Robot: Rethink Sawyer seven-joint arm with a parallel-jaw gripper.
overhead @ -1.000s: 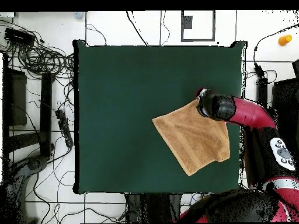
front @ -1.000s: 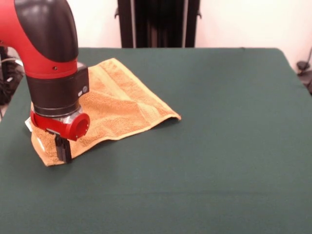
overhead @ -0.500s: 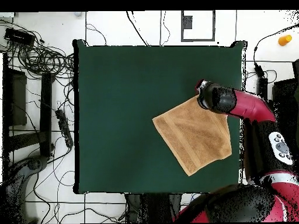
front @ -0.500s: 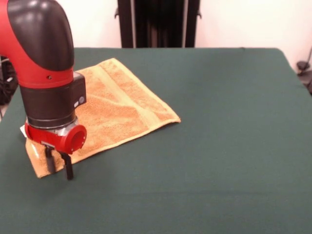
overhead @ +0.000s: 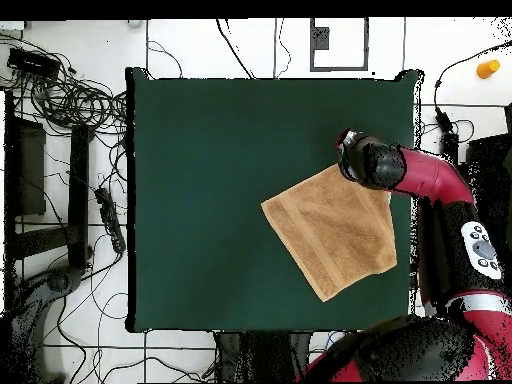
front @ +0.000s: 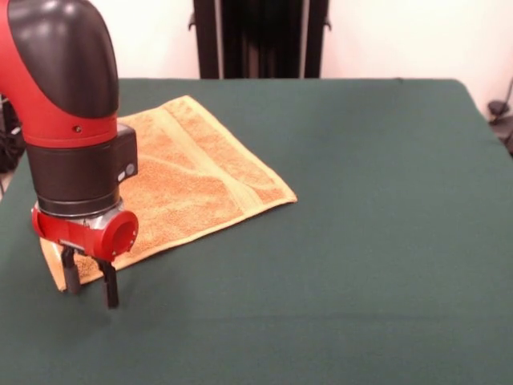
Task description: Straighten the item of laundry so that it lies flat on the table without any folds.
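Golden-orange terry — the towel lies spread on my dark green bench, well over toward one side and not far from that edge, turned so its corners point like a diamond in the overhead view. From the front I can make out a woven band running across it and a paler hem along the edges. It looks close to flat: three corners show from above and I see no layer doubled over another. The near corner is partly hidden behind my arm in the front view, so I cannot say whether that bit lies smooth, and I cannot pick out a tag there

My tool hangs at that near corner with its two dark fingers spread apart and nothing between them. One finger stands in front of the towel's edge, the other over bare bench just beside it — whether the tips touch the cloth or the bench I cannot tell. From above, my wrist covers the same corner, so that view settles nothing more

My judgement is that the task is nearly done, perhaps done. What may be left is only a check of the corner under my wrist, and a small tug if any ripple or turned hem shows there
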